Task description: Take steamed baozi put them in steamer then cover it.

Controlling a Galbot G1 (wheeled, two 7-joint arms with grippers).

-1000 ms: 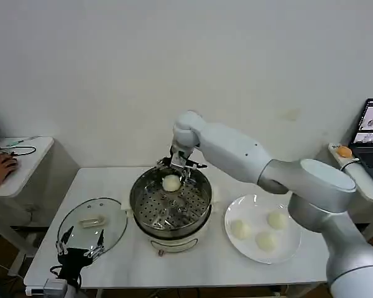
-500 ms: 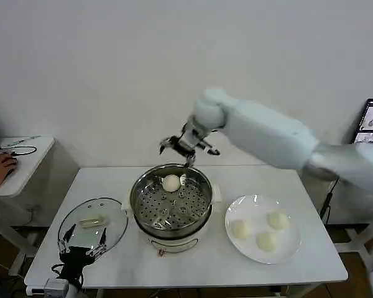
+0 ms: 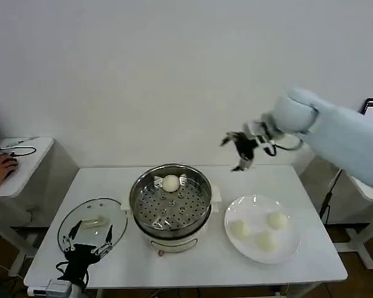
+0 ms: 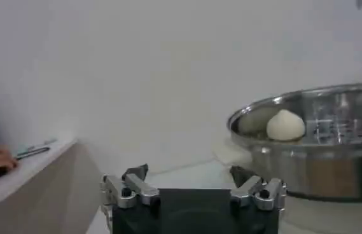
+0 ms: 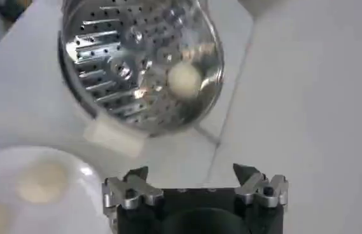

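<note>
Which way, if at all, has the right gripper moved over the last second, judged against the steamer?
Yes. The right gripper, open and empty, has lifted from over the steamer and swung toward the robot's right, now above the table's far edge, leaving one baozi inside.

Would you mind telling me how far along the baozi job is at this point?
Done: one baozi sits on the perforated tray of the steamer. In hand: nothing; the right gripper is open and empty, in the air between the steamer and the plate. Left: three baozi on the plate, then the cover, which lies on the table by the open left gripper.
</note>
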